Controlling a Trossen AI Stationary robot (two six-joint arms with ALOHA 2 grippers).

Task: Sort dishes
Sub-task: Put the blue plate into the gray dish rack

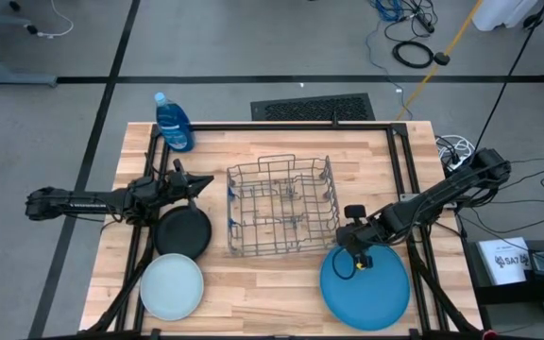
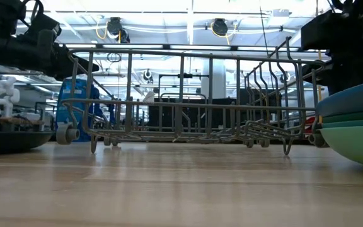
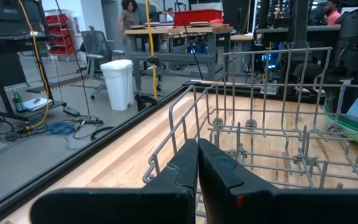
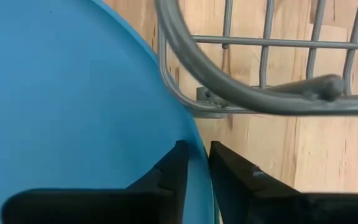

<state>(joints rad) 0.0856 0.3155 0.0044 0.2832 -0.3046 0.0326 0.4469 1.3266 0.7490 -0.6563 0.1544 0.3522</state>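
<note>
Beside the wire rack (image 4: 253, 93), the right gripper (image 4: 194, 163) is closing on the blue plate's (image 4: 73, 93) thin rim; that shallow edge-hold could slip on lifting.

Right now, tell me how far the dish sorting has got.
Done: nothing; the wire rack holds no dishes. In hand: nothing yet; the right end effector is closing on the blue plate's rim. Left: that stack, the black plate and the pale plate.
</note>
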